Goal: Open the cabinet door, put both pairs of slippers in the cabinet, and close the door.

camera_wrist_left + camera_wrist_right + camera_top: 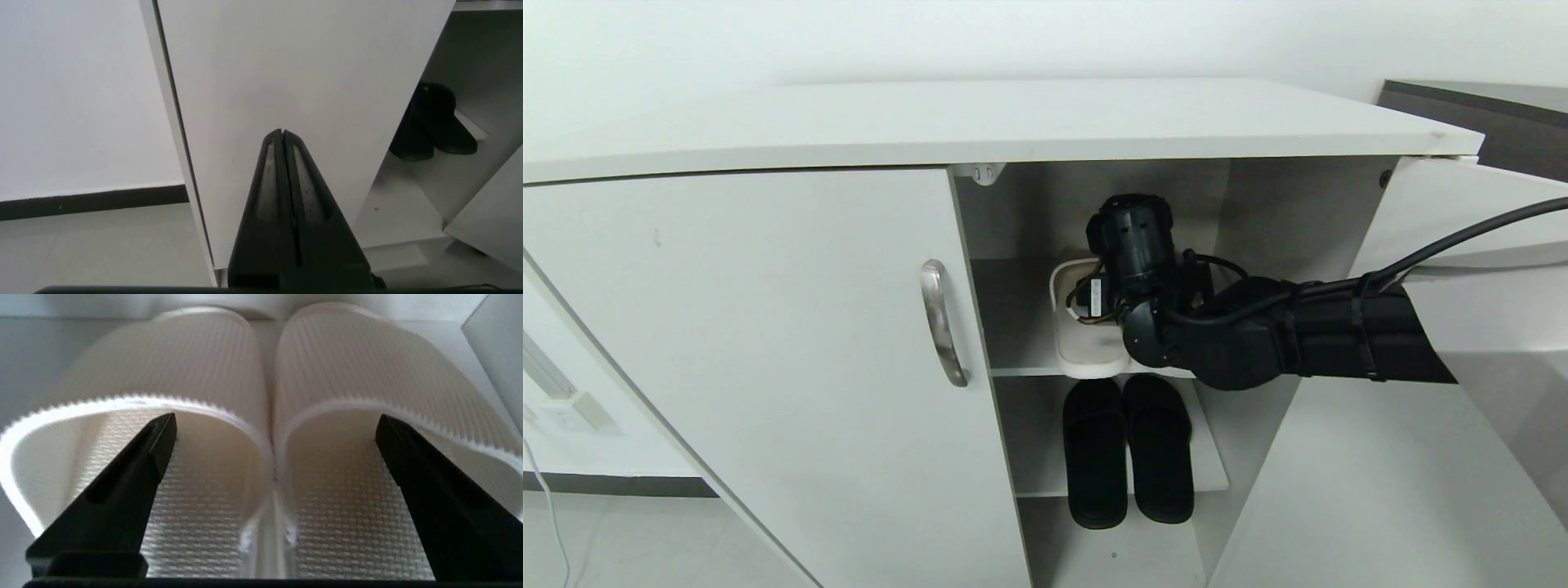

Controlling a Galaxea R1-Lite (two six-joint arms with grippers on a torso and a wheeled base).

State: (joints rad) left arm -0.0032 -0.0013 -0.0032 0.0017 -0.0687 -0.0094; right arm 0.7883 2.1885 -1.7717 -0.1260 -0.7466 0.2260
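A pair of white slippers (pixel 1085 349) (pixel 270 400) lies side by side on the upper shelf (pixel 1013 327) of the white cabinet. My right arm (pixel 1217 335) is inside the cabinet over them. My right gripper (pixel 274 429) is open, one finger over each slipper's footbed, with the adjoining inner edges of the pair between the fingers. A pair of black slippers (pixel 1127 449) (pixel 429 122) rests on the lower shelf, toes inward. My left gripper (pixel 281 135) is shut and empty, low in front of the closed left door (pixel 302 73).
The cabinet's right door (pixel 1462 269) stands open to the right of my right arm. The left door (pixel 768 327) is closed and has a metal handle (pixel 942 322). The bottom compartment (pixel 1111 555) below the black slippers holds nothing. Pale floor (pixel 98 245) lies left of the cabinet.
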